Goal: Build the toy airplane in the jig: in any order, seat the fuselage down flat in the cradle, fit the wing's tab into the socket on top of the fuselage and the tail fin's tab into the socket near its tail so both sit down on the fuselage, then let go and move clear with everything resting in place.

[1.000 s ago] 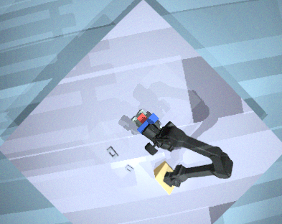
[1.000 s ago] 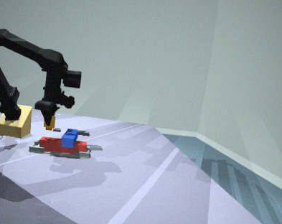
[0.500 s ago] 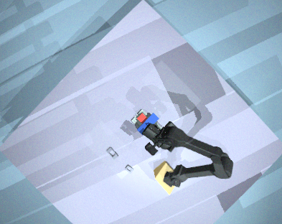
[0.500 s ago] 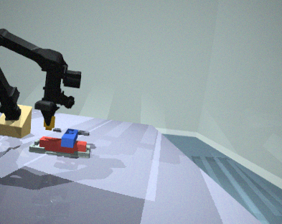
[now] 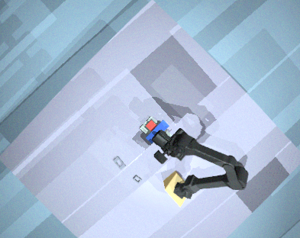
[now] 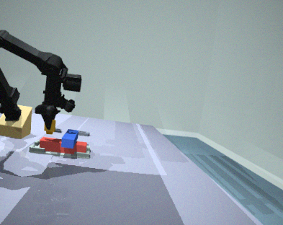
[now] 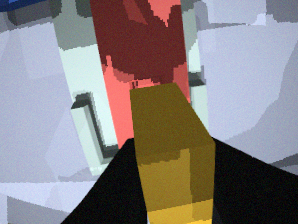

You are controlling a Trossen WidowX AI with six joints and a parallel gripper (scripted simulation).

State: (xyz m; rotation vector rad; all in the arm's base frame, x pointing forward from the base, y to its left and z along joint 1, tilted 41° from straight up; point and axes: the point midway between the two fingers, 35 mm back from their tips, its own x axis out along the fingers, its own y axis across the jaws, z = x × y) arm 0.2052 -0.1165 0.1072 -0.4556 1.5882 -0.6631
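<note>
The red fuselage (image 5: 151,124) (image 6: 50,145) (image 7: 119,122) lies in the pale green cradle (image 5: 143,129) (image 6: 36,148) (image 7: 75,65). The blue wing (image 5: 163,125) (image 6: 69,140) (image 7: 25,4) lies across the top of the fuselage; its tab is hidden. My gripper (image 6: 49,122) (image 7: 161,143) is shut on the yellow tail fin (image 6: 51,129) (image 7: 172,122). The fin hangs upright above the tail end of the fuselage, with a gap under it in the exterior view. In the wrist view the fin covers most of the tail socket, and only a small edge shows just beyond it.
Two small grey holders stand on the table, the larger (image 5: 115,157) and the smaller (image 5: 134,177), on the arm's side of the cradle. A yellow wedge-shaped block (image 5: 171,181) (image 6: 13,130) is under the arm's base. The wing is beside the gripper.
</note>
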